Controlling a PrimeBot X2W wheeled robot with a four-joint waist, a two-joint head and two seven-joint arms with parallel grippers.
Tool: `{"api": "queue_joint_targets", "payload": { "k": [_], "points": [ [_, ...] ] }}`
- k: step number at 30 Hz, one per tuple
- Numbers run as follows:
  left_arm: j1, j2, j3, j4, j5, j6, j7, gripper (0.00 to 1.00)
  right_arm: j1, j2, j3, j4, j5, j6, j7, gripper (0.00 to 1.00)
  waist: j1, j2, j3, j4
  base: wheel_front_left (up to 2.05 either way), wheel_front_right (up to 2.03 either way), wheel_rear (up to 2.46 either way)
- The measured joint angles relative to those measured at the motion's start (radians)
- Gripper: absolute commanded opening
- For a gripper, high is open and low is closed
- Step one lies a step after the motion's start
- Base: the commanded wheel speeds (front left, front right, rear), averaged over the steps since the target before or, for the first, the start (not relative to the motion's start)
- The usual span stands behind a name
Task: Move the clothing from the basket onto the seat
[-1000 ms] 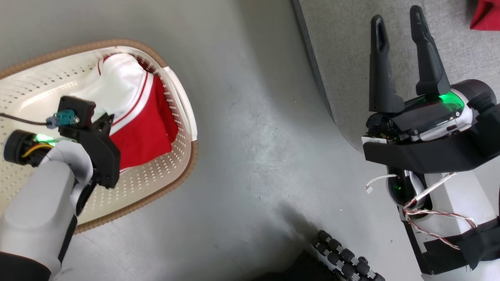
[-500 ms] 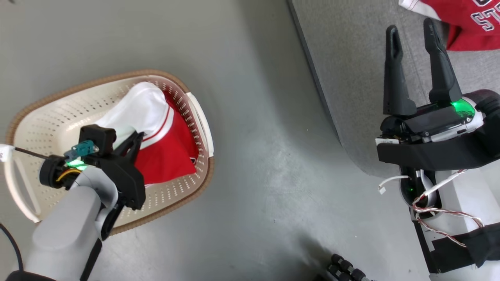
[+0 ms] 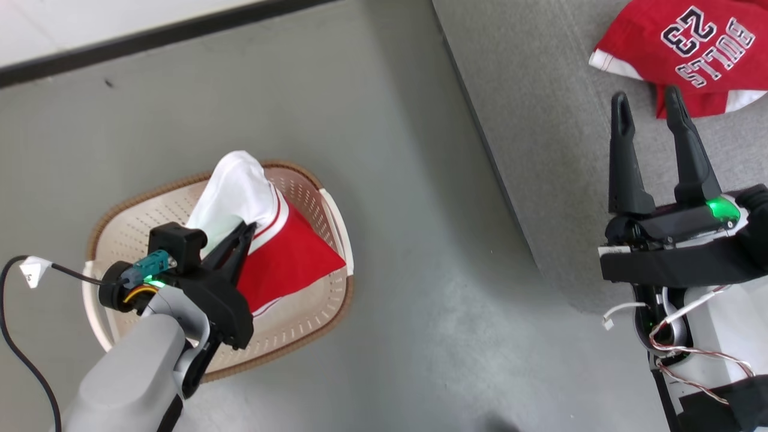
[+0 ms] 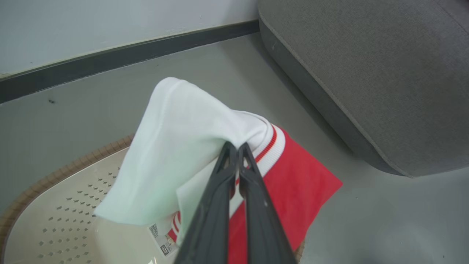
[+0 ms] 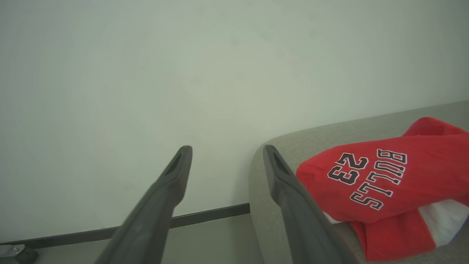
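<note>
shorts (image 4: 304,190) pinched in left claw (image 4: 234,147), white end toward wall (image 4: 73,29)

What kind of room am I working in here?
Probably an indoor living-room-style test space: grey upholstered seat, laundry basket on a bare grey floor, plain white wall with dark skirting.

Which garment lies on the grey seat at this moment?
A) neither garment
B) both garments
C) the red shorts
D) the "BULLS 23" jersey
D: the jersey lies on the seat, while the left gripper holds the shorts over the basket.
</note>
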Motion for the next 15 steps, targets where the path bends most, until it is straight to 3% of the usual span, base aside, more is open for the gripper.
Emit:
{"api": "queue_joint_targets", "payload": {
  "k": [15],
  "points": [
    [0.044,-0.038,-0.021,-0.075,-0.056,0.000,-0.034,0.00,0.105,-0.018,-0.028,0.038,0.027,0.020,0.000,1.00,-0.0001,-0.0001,-0.188,0.053,0.00,0.00,0.00]
  ]
}}
